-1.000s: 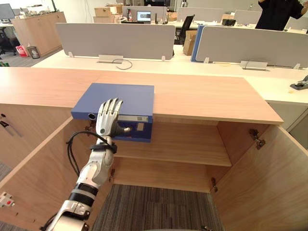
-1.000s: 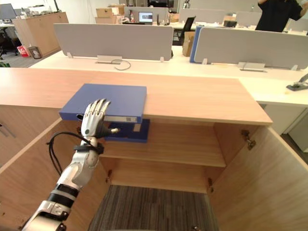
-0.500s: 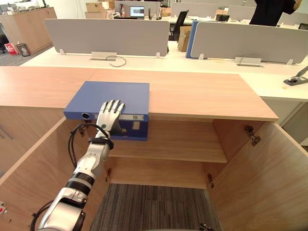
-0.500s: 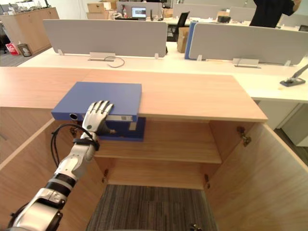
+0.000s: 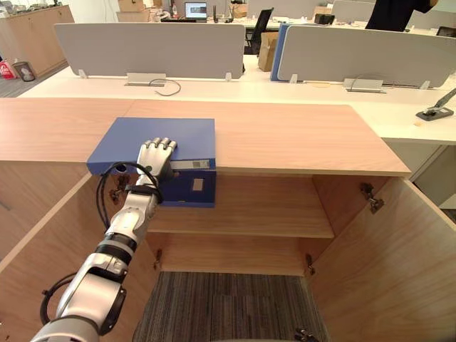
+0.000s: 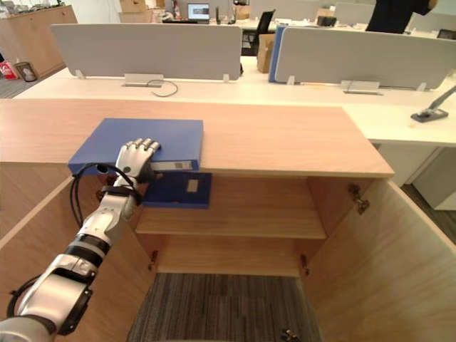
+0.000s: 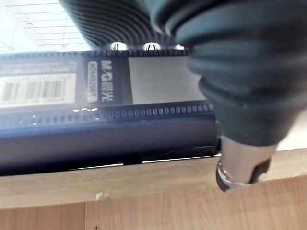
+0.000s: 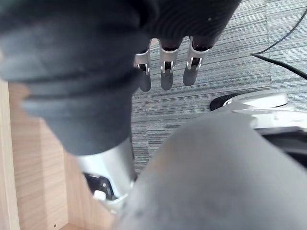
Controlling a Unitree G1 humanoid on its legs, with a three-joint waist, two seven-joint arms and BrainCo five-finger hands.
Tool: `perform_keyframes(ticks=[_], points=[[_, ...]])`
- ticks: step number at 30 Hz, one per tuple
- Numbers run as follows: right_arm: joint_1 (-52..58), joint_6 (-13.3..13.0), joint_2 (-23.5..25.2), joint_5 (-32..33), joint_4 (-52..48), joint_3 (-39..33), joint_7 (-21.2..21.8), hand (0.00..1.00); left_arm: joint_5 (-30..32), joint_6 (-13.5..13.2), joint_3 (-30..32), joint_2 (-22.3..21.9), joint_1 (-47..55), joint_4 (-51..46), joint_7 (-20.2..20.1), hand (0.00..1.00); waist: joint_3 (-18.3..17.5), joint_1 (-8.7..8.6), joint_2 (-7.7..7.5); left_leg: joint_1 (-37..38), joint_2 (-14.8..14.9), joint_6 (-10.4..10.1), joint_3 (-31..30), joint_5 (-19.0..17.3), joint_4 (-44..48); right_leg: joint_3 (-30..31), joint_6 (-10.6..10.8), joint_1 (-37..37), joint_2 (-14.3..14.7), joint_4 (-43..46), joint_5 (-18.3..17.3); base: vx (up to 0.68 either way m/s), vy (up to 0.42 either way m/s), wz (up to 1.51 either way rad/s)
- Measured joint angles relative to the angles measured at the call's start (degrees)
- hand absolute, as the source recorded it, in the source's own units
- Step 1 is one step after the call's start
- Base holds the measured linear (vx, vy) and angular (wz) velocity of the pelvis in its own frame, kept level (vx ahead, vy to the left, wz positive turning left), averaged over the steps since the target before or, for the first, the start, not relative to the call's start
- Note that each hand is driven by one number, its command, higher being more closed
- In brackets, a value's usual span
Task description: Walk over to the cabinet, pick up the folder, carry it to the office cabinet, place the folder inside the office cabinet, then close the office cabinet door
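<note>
**A:** What does the left hand [image 5: 157,153] have?

**B:** The folder [image 5: 182,132]. Its fingers bend over the cover and its thumb sits under the spine, pinching the near edge. The right hand [image 8: 165,67] hangs slack, fingers straight.

**A:** Where does the folder lie?

**B:** Flat on the cabinet [image 5: 299,139] top, left of the middle, with its spine at the front edge.

**A:** How should it lift?

**B:** Firm up the squeeze first, I'd say. Held by one edge, the far side will likely sag. Draw it towards the front edge, then raise it. The right hand under the cover would steady it.

**A:** And the room?

**B:** There is plenty above the top and to the right. The table [image 5: 285,92] and its dividers [image 5: 142,46] stand well behind. Below the front edge the shelf [image 5: 256,214] is open between the left door [image 5: 43,242] and the right door [image 5: 399,263], both swung wide. The arm runs near the left door, so keeping towards the middle looks safer.
</note>
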Motion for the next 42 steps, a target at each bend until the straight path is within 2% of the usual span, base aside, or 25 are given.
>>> perform_keyframes(ticks=[12, 14, 17, 19, 20, 22, 24, 26, 27, 29, 32, 35, 37, 42], points=[[-0.4, 0.0, -0.1, -0.2, 0.1, 0.4, 0.0, 0.00, 0.6, -0.1, -0.4, 0.3, -2.0, 2.5, 0.1, 1.00, 0.1, -0.08, -0.03, 0.8, -0.1, 0.2, 0.5, -0.5, 0.0, 0.9, 0.0, 0.2, 0.0, -0.2, 0.0, -0.03, 0.002, -0.03], [-0.5, 0.0, -0.1, -0.3, 0.1, 0.4, 0.0, 0.00, -2.8, 0.2, 1.1, -0.8, 0.1, -3.2, -1.1, 1.00, 0.4, 0.12, -0.07, 0.6, -0.2, 0.2, 0.1, -0.5, 0.0, 0.8, 0.0, 0.3, -0.1, -0.4, -0.1, 0.00, -0.005, 0.05], [-0.9, 0.3, -0.1, -0.2, 0.1, 0.4, 0.0, 0.00, -8.2, -0.2, 4.1, -2.9, 7.3, -17.8, -3.2, 1.00, 0.9, 0.21, 0.05, 0.2, -0.3, 0.2, -0.4, -0.6, 0.0, 0.5, -0.1, 0.4, -0.2, -0.5, -0.1, 0.01, -0.003, 0.08], [-1.1, 0.9, -0.1, -0.3, 0.6, -0.2, 0.0, 0.00, -12.2, -1.7, 5.8, -6.6, 13.8, -29.5, -3.2, 1.00, 1.2, 0.42, -0.08, -0.3, -0.4, 0.2, -1.1, -0.6, 0.0, -0.3, -0.3, 0.3, -0.2, -0.7, -0.2, 0.01, -0.010, 0.15], [-1.1, 1.1, -0.1, -0.3, 0.7, -0.3, 0.0, 0.00, -13.1, -2.4, 6.2, -7.4, 15.3, -32.3, -3.3, 1.00, 1.2, 0.66, -0.09, -0.4, -0.4, 0.2, -1.2, -0.6, 0.0, -0.3, -0.3, 0.3, -0.2, -0.6, -0.2, 0.02, -0.017, 0.08], [-1.1, 1.2, -0.1, -0.2, 1.7, -0.6, 0.0, 0.00, -23.6, -6.2, 6.7, -9.8, 20.3, -42.6, -4.0, 1.00, 0.9, 1.54, 0.22, -0.4, -0.4, 0.2, -1.3, -0.5, 0.1, -0.3, -0.4, 0.3, -0.2, -0.2, -0.2, 0.01, -0.006, 0.02], [-1.2, 1.4, -0.1, -0.3, 2.1, -1.8, 0.2, 0.00, -31.4, -8.3, 7.1, -11.2, 22.4, -47.2, -5.1, 1.00, 0.8, 2.19, 0.40, -0.4, -0.3, 0.2, -1.3, -0.4, 0.1, -0.2, -0.4, 0.1, -0.2, 0.1, -0.2, -0.02, -0.006, 0.02], [-1.3, 1.8, -0.1, 0.1, 2.1, -2.4, 0.2, 0.00, -44.2, -11.4, 8.1, -12.6, 26.6, -52.6, -8.0, 1.00, 0.7, 2.80, 0.55, -0.5, -0.1, 0.3, -1.3, -0.3, 0.0, 0.0, -0.6, -0.4, 0.1, 1.1, -0.3, -0.06, -0.011, 0.00], [-1.2, 1.8, -0.1, 0.1, 2.1, -2.5, 0.2, 0.00, -48.0, -12.2, 8.5, -12.7, 27.7, -53.7, -8.6, 1.00, 0.7, 2.84, 0.56, -0.6, 0.0, 0.3, -1.3, -0.3, 0.0, 0.1, -0.6, -0.6, 0.1, 1.2, -0.3, -0.08, -0.006, -0.05], [-1.4, 1.9, -0.1, 2.6, 2.0, -3.1, -0.1, 0.00, -61.7, -13.8, 10.9, -13.1, 31.7, -57.7, -11.0, 1.00, 0.5, 3.13, 0.72, -1.8, 0.0, 0.5, -1.2, 0.2, 0.0, 0.6, -0.6, -1.9, 0.2, 1.7, -0.3, -0.10, -0.005, -0.04], [-1.1, 2.2, 0.5, 7.1, 1.5, -4.1, -0.5, 0.00, -72.6, -14.7, 16.3, -14.8, 34.9, -61.1, -11.9, 1.00, 0.4, 3.62, 0.74, -2.2, 0.1, 0.7, -1.4, 0.8, 0.0, 0.4, -0.6, -2.5, 0.4, 2.5, -0.3, -0.10, 0.002, 0.03], [-1.2, 2.4, 1.6, 10.4, -5.9, -4.1, -3.2, 0.00, -79.2, -15.7, 19.3, -17.1, 37.9, -66.8, -11.5, 1.00, 0.4, 3.89, 0.76, -2.4, 0.1, 0.8, -1.4, 1.1, 0.0, 0.3, -0.6, -3.1, 0.4, 2.6, 0.0, -0.10, 0.008, 0.03], [-1.2, 1.8, 3.0, 14.9, -19.1, -4.1, -5.2, 0.00, -80.1, -17.7, 19.6, -18.8, 40.4, -71.9, -10.6, 1.00, 0.4, 3.91, 0.90, -2.5, 0.0, 1.1, -1.4, 1.0, 0.0, 0.4, -0.7, -3.4, 0.4, 2.6, 0.1, -0.09, 0.014, 0.01], [-1.5, -3.0, 4.0, 22.7, -43.1, -5.9, -10.3, 0.00, -81.9, -19.2, 19.9, -19.8, 44.6, -76.2, -10.9, 1.00, -0.7, 3.91, 1.42, -3.5, 0.0, 1.3, -1.6, 1.3, 0.0, 0.4, -0.5, -4.3, 0.4, 2.6, 0.3, -0.03, 0.005, 0.01]])
